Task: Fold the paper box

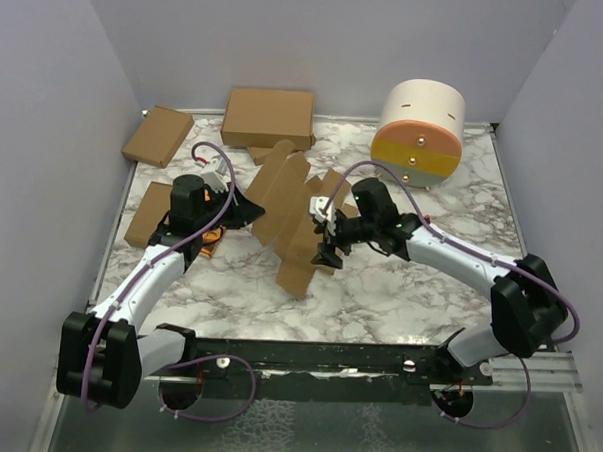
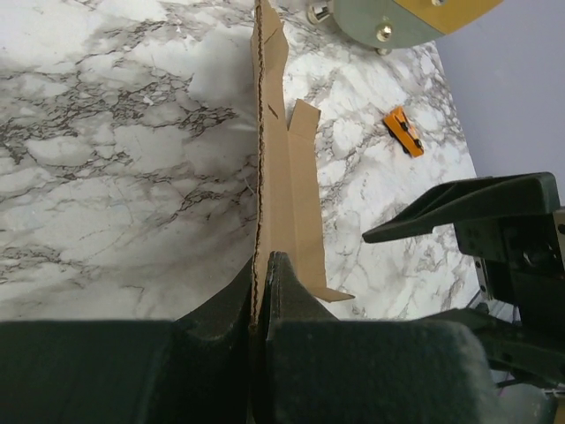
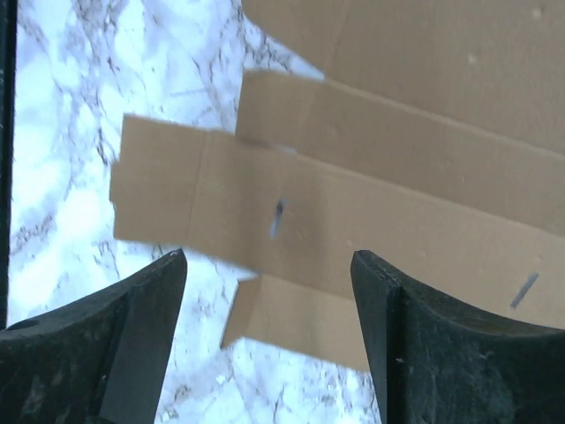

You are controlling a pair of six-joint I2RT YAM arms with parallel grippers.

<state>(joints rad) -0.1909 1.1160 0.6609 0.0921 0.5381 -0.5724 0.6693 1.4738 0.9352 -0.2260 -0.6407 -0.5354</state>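
Nearest us, the paper box (image 1: 293, 226) is a flat die-cut sheet. It is held at a slant over the marble table (image 1: 409, 291) in the middle of the scene, and its notched flaps fan away to the far side. We cannot tell whether its near end rests on the table.

Just right of the sheet, the right claw (image 1: 328, 242) stands wide open with nothing in it. In its wrist view the two fingers (image 3: 132, 344) frame a slotted panel and a tab, and we judge they touch neither. On the left, the left claw (image 1: 248, 212) is clamped fully closed on the sheet's left edge. Its wrist view shows the cardboard edge-on, pinched between the pads.

The step in hand, as we read it, is to take a first panel and bend it along its crease. To do that well:

- We would use the left claw as the firm anchor.
- We would bring the right claw over a panel edge close to a scored line, not across a slot, and close squarely.
- We would then turn the panel about the crease without tugging the sheet from the left grip. Thin card caught mid-panel will likely buckle.

Farther off, the brown cartons (image 1: 268, 117) and the round drum (image 1: 421, 128) sit well apart from the work.
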